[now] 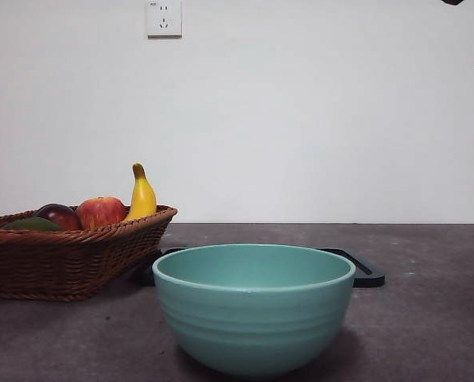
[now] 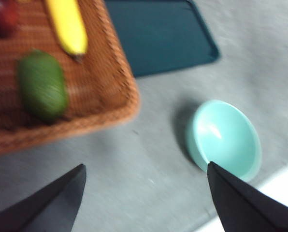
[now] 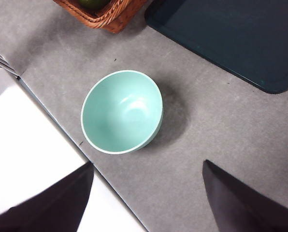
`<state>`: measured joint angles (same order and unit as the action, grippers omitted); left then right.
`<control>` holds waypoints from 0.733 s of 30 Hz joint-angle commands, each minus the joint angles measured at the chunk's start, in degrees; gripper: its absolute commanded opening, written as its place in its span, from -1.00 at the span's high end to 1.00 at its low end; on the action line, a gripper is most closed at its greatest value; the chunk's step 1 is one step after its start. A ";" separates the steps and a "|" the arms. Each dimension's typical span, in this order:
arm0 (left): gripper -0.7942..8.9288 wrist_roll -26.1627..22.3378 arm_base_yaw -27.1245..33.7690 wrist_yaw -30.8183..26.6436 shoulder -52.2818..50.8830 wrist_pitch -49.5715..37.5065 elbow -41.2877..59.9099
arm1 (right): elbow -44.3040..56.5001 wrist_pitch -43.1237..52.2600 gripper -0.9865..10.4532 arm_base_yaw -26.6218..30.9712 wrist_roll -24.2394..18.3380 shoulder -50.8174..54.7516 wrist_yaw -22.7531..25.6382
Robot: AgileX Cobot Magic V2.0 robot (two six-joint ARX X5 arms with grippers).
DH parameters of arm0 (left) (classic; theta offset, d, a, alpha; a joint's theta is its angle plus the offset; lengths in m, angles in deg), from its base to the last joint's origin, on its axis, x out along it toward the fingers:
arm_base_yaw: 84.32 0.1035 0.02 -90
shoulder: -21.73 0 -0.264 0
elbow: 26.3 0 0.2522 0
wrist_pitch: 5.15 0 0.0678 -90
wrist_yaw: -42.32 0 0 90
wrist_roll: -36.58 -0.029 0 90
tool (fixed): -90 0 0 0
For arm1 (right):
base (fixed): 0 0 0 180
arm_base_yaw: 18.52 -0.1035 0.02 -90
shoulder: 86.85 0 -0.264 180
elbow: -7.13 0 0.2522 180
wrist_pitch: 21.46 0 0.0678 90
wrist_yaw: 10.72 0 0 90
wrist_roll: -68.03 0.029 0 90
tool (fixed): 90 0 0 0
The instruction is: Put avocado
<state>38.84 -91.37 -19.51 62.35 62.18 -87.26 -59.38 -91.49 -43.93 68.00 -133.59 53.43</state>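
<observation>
A green avocado (image 2: 41, 85) is seen lying in a wicker basket (image 2: 105, 108) (beside a banana (image 2: 67, 25)), while both the left gripper (image 2: 144, 193) and the right gripper (image 3: 146, 193) are held wide apart, empty, above the table.

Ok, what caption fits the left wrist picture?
Open left tool hovers above the avocado in its basket, near the bowl.

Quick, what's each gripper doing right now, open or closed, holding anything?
Left gripper: open, holding nothing, above the table near the basket with the avocado.
Right gripper: open, holding nothing, above the table to the right of the bowl.
</observation>
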 commanded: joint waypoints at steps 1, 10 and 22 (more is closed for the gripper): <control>0.00 -0.04 -0.22 -1.66 2.78 -2.60 -2.47 | -0.83 0.57 0.19 -0.28 -0.37 -0.39 -0.07; 0.00 -0.87 -2.56 -12.28 17.16 -7.34 -8.98 | -0.83 0.57 0.19 -0.31 -0.37 -0.39 -0.09; 0.00 -2.93 -6.14 -22.16 36.22 -12.35 -13.20 | -0.83 0.52 0.19 -0.31 -0.28 -0.39 -0.09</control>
<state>36.96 -97.30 -41.13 97.23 50.29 -98.96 -59.38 -91.47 -43.93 68.00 -133.59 53.43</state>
